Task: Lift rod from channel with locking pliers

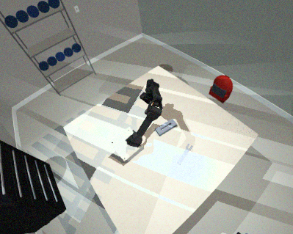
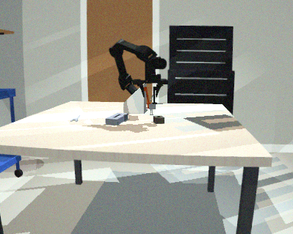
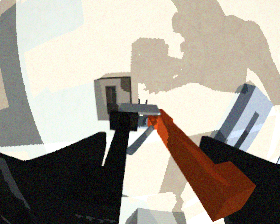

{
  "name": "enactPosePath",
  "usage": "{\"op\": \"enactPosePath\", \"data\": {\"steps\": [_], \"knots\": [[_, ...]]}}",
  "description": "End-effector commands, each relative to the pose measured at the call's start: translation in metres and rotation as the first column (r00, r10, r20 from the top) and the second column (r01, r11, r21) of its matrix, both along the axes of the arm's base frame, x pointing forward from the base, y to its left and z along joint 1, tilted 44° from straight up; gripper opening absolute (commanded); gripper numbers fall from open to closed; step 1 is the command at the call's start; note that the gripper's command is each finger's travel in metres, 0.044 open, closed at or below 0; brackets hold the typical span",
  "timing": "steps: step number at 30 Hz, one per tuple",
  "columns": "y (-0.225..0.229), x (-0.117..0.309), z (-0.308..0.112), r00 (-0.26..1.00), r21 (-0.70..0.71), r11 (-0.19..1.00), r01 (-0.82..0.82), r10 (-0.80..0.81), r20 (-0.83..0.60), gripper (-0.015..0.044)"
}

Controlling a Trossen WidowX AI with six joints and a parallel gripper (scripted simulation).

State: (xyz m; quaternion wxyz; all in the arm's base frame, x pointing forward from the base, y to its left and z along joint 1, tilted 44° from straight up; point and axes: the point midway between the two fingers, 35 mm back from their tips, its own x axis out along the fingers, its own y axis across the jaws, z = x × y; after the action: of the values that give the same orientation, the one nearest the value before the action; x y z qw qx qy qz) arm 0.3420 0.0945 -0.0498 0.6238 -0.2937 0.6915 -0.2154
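Hanging between the widely parted fingers of the gripper point(image 1: 147, 96) point(image 2: 151, 90) point(image 3: 153, 137), which has hold of the handles, the pliers point(image 2: 147, 97) point(image 3: 187, 155) point jaws-down above the table point(image 1: 210, 130) point(image 2: 136, 150), long axis near upright. Their tips show near the small dark holster point(image 2: 158, 119) point(image 3: 100, 100). The channel block point(image 1: 160, 130) point(image 2: 114, 119) point(image 3: 252, 100) lies flat, its slot slanting from upper right to lower left in the wrist view, where a black finger cuts off its near end. The rod inside is hard to make out; the arm hides the pliers from above.
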Motion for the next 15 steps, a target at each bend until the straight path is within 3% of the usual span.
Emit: {"op": "enactPosePath", "data": {"steps": [1,15], "knots": [[-0.005,0.002,0.007,1.0,-0.002,1.0,0.011,-0.011,0.018,0.0321],[-0.023,0.003,0.025,0.998,-0.001,0.999,0.046,-0.046,0.051,0.0321]]}}
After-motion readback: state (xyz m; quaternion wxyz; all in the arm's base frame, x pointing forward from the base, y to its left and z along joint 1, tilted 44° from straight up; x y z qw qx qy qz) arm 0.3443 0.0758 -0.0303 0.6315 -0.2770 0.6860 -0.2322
